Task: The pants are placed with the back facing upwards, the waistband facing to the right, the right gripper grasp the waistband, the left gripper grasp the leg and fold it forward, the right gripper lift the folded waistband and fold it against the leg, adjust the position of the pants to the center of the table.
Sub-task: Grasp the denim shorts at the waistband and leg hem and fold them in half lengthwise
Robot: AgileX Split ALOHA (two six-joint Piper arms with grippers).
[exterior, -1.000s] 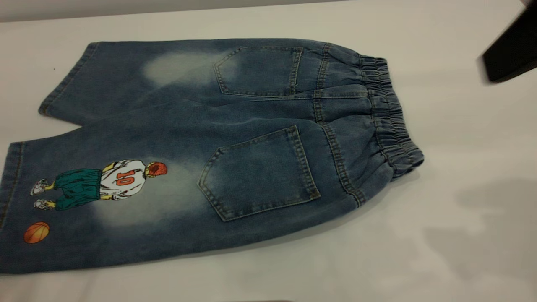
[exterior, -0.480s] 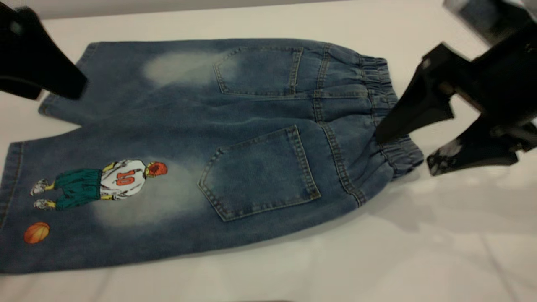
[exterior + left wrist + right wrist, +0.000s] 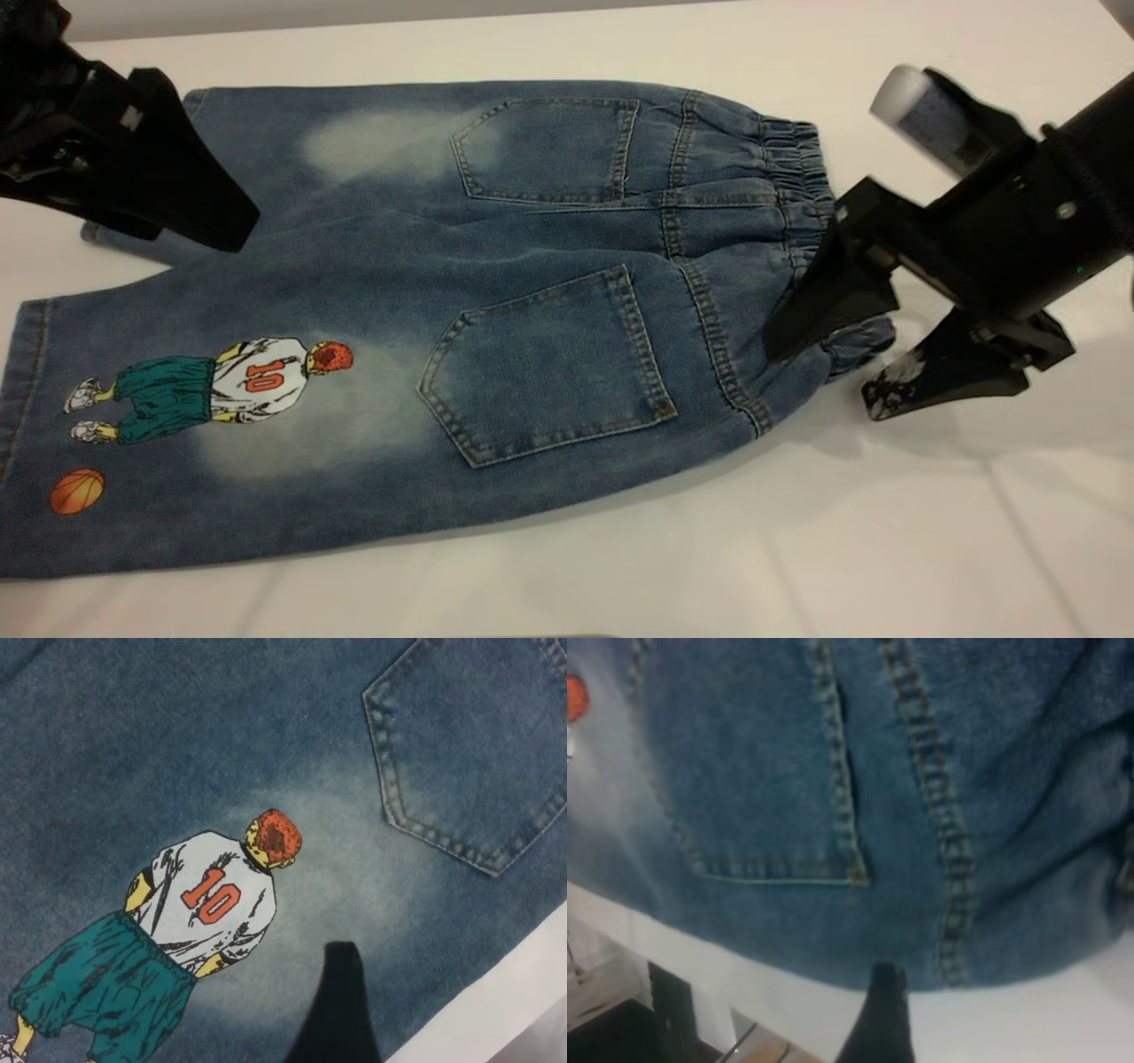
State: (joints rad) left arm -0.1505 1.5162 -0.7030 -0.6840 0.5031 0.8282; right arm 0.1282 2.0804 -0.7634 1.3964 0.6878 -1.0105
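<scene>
Exterior view: pants point(image 3: 461, 310) lie flat, back up, across the table point(image 3: 886, 549).
Right gripper point(image 3: 837, 363), fingers spread, straddles the waistband at 3 o'clock; left gripper point(image 3: 204, 221), spread unclear, hovers over the printed leg.

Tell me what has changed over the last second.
Both arms have come into view. The right gripper has moved in from the right to the waistband, jaws open and straddling its near corner, not yet closed. The left gripper has come in over the printed near leg. The pants lie flat, unmoved.
</scene>
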